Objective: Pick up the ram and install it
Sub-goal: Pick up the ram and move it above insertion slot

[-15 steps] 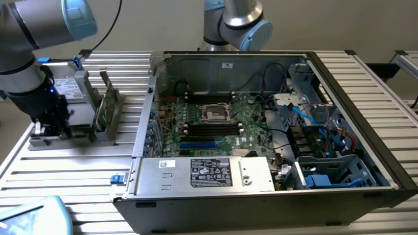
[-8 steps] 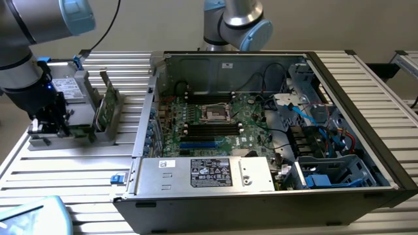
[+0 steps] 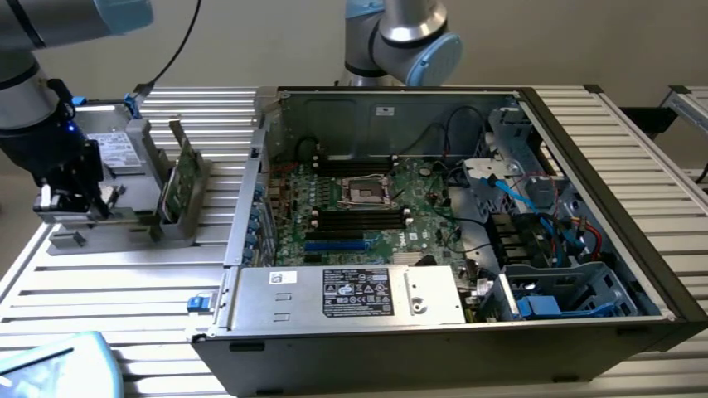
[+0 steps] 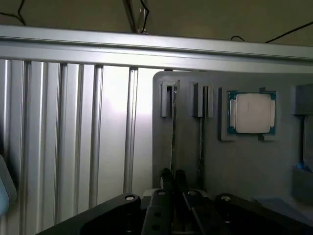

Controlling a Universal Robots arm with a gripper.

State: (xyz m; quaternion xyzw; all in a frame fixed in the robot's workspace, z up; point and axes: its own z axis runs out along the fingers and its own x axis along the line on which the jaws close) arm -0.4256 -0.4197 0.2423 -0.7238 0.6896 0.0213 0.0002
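Note:
The ram [image 4: 173, 132] stands on edge in a slot of the grey holder [image 4: 244, 166], seen as a thin dark line. My gripper [image 4: 173, 175] is at its near end, one fingertip [image 4: 166, 175] on each side, shut on it. In the exterior view my gripper [image 3: 69, 201] hangs low over the left end of the holder [image 3: 122, 178], on the table at that view's left. The open computer case [image 3: 575, 149] lies to its right, with the black slots of the motherboard [image 3: 360, 217] facing up.
A second thin stick [image 4: 201, 137] stands in the neighbouring slot, and a processor chip [image 4: 251, 112] lies in a pocket beyond it. A broader green card stands upright in the holder's right end in the exterior view. Another robot arm [image 3: 404, 37] rises behind the case. The table top is ribbed metal [image 4: 73, 147].

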